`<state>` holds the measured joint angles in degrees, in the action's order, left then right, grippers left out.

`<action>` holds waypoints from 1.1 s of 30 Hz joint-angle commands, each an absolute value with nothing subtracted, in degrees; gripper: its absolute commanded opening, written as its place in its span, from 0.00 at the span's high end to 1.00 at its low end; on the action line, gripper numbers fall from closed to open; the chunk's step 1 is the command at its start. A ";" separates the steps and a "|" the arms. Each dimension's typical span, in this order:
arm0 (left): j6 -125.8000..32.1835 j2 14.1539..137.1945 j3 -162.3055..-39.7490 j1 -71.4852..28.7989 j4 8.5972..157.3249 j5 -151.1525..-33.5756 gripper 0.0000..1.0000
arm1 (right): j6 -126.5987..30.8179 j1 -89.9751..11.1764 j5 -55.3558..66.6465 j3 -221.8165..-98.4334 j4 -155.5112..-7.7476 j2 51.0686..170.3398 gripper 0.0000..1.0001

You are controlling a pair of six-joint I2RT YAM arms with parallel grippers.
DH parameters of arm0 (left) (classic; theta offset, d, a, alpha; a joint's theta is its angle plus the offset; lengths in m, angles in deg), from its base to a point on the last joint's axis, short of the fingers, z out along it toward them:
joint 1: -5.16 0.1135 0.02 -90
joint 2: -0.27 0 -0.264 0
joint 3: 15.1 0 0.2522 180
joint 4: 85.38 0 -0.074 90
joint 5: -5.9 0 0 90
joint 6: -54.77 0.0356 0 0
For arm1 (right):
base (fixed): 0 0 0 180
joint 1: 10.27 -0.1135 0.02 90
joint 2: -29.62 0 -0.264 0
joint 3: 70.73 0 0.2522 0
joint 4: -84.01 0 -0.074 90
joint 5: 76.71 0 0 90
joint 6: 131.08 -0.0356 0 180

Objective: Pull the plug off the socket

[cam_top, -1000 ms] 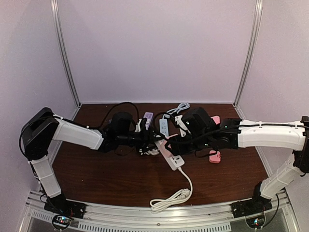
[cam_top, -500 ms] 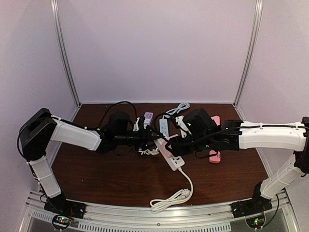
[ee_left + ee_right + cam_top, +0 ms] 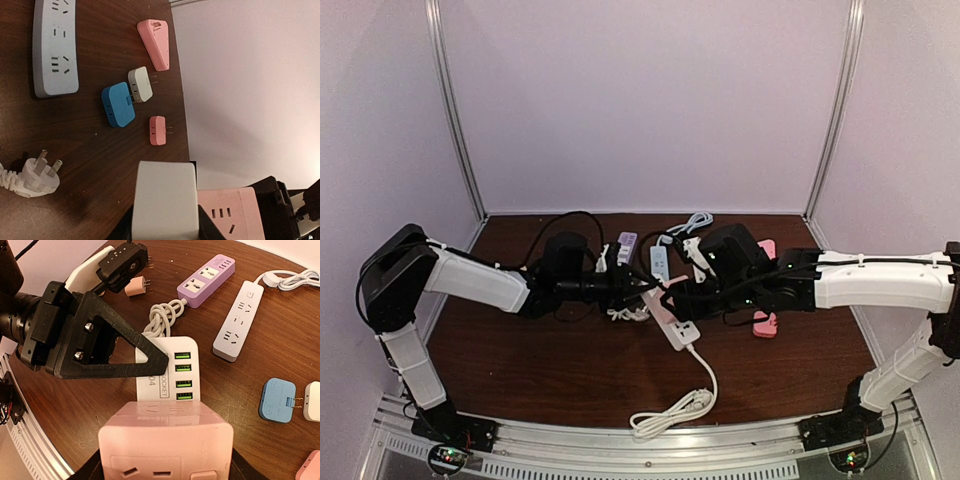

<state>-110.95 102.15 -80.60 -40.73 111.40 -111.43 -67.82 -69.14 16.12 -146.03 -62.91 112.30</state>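
L gripper (image 3: 165, 227) clamped on white USB power strip (image 3: 165, 195), R gripper (image 3: 167, 470) holding pink socket cube (image 3: 165, 432); grips done, strip apparently not yet separated, pull-apart left.

Left arm (image 3: 470, 278) and right arm (image 3: 880, 280): white shells, black joints (black cables (image 3: 575, 213) looping, upper centre); a triangular black finger (image 3: 65, 335) shows silver screws.

Looks like a robot lab test cell: plain pale panel walls (image 3: 650, 100) framed by aluminium posts (image 3: 455, 110), dark wood tabletop (image 3: 560, 370), aluminium rail (image 3: 620, 460) along the bottom edge with arm bases (image 3: 450, 430) bolted on. Power strips (image 3: 660, 262) and loose plug adapters (image 3: 118, 104) are spread mid-table.
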 commanded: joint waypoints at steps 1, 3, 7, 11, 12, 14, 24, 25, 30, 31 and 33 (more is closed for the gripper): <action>-110.28 101.34 -80.25 -40.35 115.01 -112.44 0.72 | -67.89 -69.69 17.63 -148.22 -67.68 111.57 0.82; -109.57 101.33 -80.71 -40.30 114.16 -112.39 0.80 | -67.86 -69.63 17.57 -148.59 -67.47 111.75 0.82; -102.77 100.13 -82.98 -40.28 106.38 -110.63 1.00 | -68.12 -69.68 17.11 -150.24 -66.30 112.13 0.82; -95.60 98.38 -84.96 -39.75 98.81 -107.43 1.00 | -68.32 -69.69 17.65 -151.55 -64.77 111.87 0.82; -94.58 98.36 -85.24 -39.47 97.88 -107.31 1.00 | -68.23 -69.68 17.94 -151.69 -64.35 111.62 0.83; -93.07 98.62 -85.69 -38.93 96.29 -107.21 1.00 | -68.23 -69.69 18.34 -152.00 -63.65 110.95 0.83; -91.98 98.85 -84.93 -38.32 95.01 -106.69 1.00 | -70.43 -69.69 16.30 -153.04 -63.04 108.22 0.83; -92.10 99.02 -84.93 -38.35 94.99 -106.69 1.00 | -70.59 -69.68 15.93 -152.97 -63.77 107.96 0.83; -94.22 99.34 -84.28 -37.73 96.77 -107.00 1.00 | -69.90 -70.17 16.12 -152.58 -64.86 107.99 0.83; -94.66 99.30 -84.13 -37.54 97.03 -107.12 1.00 | -69.54 -70.66 16.63 -152.46 -64.97 108.09 0.83; -95.40 99.02 -83.84 -37.03 97.18 -107.12 1.00 | -68.93 -71.52 17.81 -152.39 -64.75 108.37 0.83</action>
<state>-98.38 98.50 -85.54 -39.53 100.71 -111.13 -68.87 -69.62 16.93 -149.64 -60.84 112.45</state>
